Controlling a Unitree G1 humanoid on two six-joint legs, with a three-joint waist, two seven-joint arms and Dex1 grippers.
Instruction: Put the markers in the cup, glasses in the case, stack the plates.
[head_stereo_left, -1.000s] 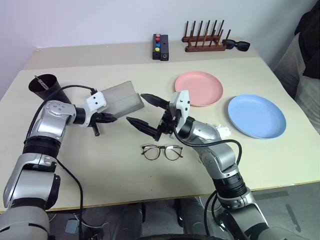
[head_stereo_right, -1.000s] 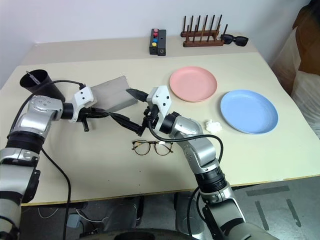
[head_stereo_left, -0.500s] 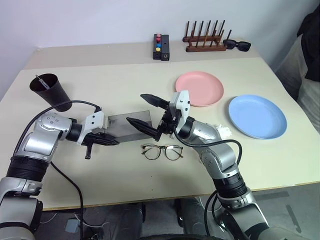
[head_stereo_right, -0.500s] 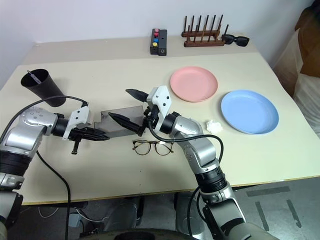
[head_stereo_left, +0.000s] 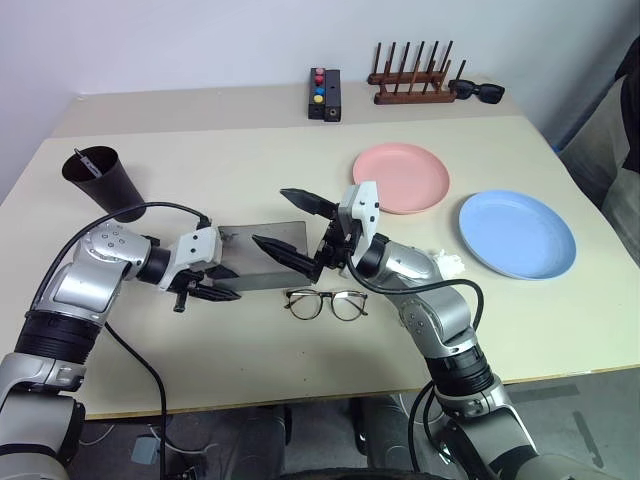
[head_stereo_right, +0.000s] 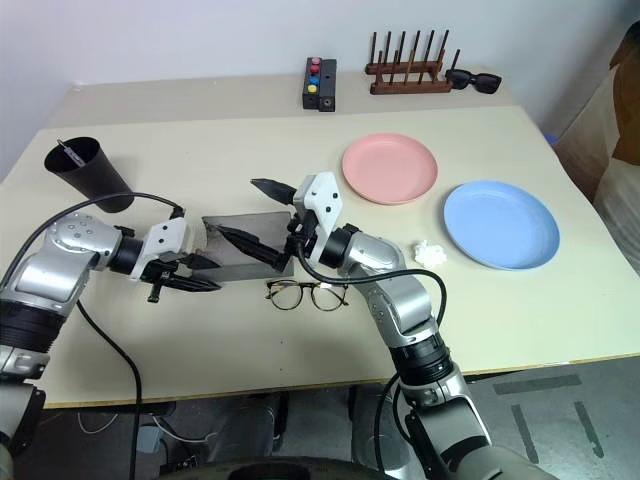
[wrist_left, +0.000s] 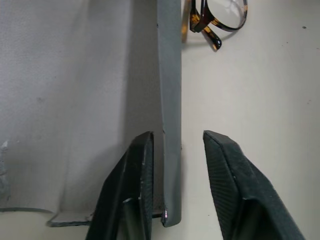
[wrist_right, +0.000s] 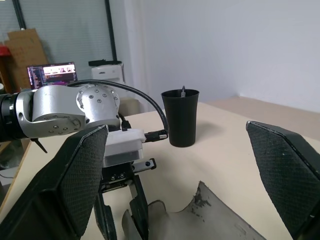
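Observation:
The grey case (head_stereo_left: 262, 256) lies flat on the table in front of me. My left gripper (head_stereo_left: 218, 283) straddles the case's near left edge (wrist_left: 170, 100) with its fingers slightly open; one finger (wrist_left: 227, 175) stands clear of the wall. My right gripper (head_stereo_left: 293, 226) hovers wide open well above the table, empty. The wire-framed glasses (head_stereo_left: 325, 303) rest on the table right in front of the case. The black cup (head_stereo_left: 100, 182) stands at the far left with a marker tip (head_stereo_left: 84, 159) poking out. The pink plate (head_stereo_left: 400, 178) and the blue plate (head_stereo_left: 517, 234) lie apart at the right.
A small white crumpled scrap (head_stereo_left: 446, 263) lies between my right arm and the blue plate. At the back stand a black box with coloured buttons (head_stereo_left: 323, 93), a wooden peg rack (head_stereo_left: 414, 82) and black sunglasses (head_stereo_left: 479, 92).
My left arm slid the case along the table, nearer to me, then its fingers parted from a tight grip. The right gripper stayed still and open.

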